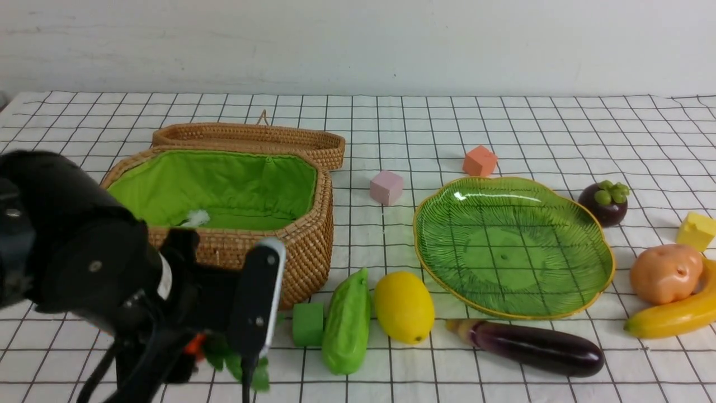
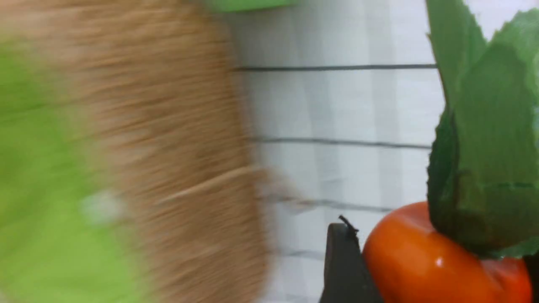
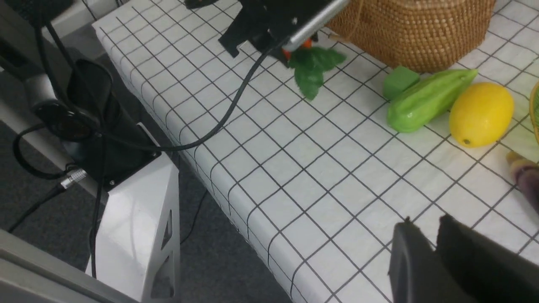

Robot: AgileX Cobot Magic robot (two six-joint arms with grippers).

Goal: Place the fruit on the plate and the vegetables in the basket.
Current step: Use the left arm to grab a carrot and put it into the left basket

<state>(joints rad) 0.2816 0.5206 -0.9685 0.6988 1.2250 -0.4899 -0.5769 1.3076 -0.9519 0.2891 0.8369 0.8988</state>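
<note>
My left gripper [image 1: 210, 350] is shut on the red-orange tomato [image 2: 421, 261], whose green leaves [image 1: 238, 364] hang in front of the wicker basket [image 1: 305, 246]. The basket stands open, showing its green lining. The bumpy green cucumber [image 1: 348, 322] and the lemon [image 1: 404, 307] lie side by side on the cloth. The purple eggplant [image 1: 537, 347] lies in front of the green plate [image 1: 514, 246], which holds nothing. At the right lie the peach [image 1: 665, 273], banana [image 1: 671, 316] and mangosteen [image 1: 604, 202]. My right gripper [image 3: 425, 223] hovers slightly open and empty over the cloth near the table's front edge.
Foam cubes lie about: green [image 1: 308, 323] beside the cucumber, pink [image 1: 386, 187] and orange [image 1: 479, 161] behind the plate, yellow [image 1: 695, 230] at the far right. The basket lid [image 1: 251, 137] leans behind the basket. The left wrist view is motion-blurred.
</note>
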